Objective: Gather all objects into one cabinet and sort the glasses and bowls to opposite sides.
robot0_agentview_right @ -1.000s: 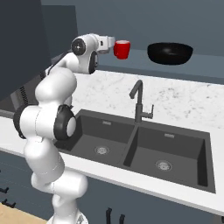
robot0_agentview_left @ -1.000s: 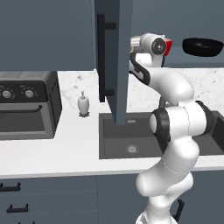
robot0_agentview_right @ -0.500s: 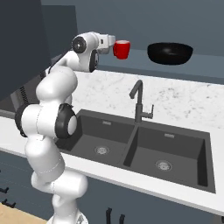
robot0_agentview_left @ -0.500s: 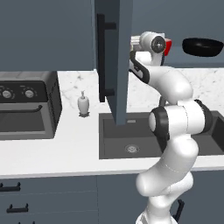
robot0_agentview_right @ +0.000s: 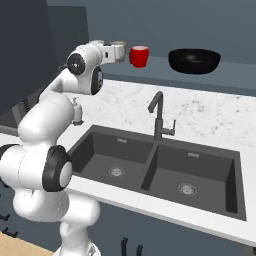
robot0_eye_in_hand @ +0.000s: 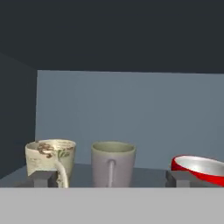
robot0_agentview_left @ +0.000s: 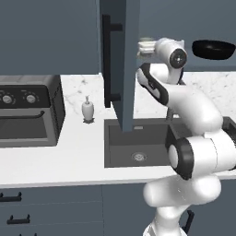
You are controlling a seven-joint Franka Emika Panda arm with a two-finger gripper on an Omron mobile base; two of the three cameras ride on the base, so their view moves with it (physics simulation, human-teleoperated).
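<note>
Looking into the open cabinet (robot0_eye_in_hand: pixel 131 105), I see the beige-grey mug (robot0_eye_in_hand: pixel 113 164) upright on the shelf, handle facing me. It stands between the spread fingertips of my gripper (robot0_eye_in_hand: pixel 110 178), with a gap on each side. The red cup (robot0_eye_in_hand: pixel 199 168) is beside the right fingertip, its lower part cut off. From the right base, my gripper (robot0_agentview_right: pixel 121 50) reaches to just left of the red cup (robot0_agentview_right: pixel 139 56). The wide black bowl (robot0_agentview_right: pixel 194 60) sits further right on the same shelf. From the left base, the gripper (robot0_agentview_left: pixel 144 46) is behind the door's edge and the bowl (robot0_agentview_left: pixel 213 49) is at the right.
A flower-patterned mug (robot0_eye_in_hand: pixel 49 158) stands at the shelf's left. The cabinet door (robot0_agentview_left: pixel 122 69) hangs open with its black bar handle (robot0_agentview_left: pixel 107 60). Below are a double sink (robot0_agentview_right: pixel 160 165) with a faucet (robot0_agentview_right: pixel 159 117), a soap dispenser (robot0_agentview_left: pixel 87 110) and a toaster oven (robot0_agentview_left: pixel 27 110).
The jaws have gone from shut to wide apart. The arm has clearly shifted; red cup and black bowl have stayed where they were.
</note>
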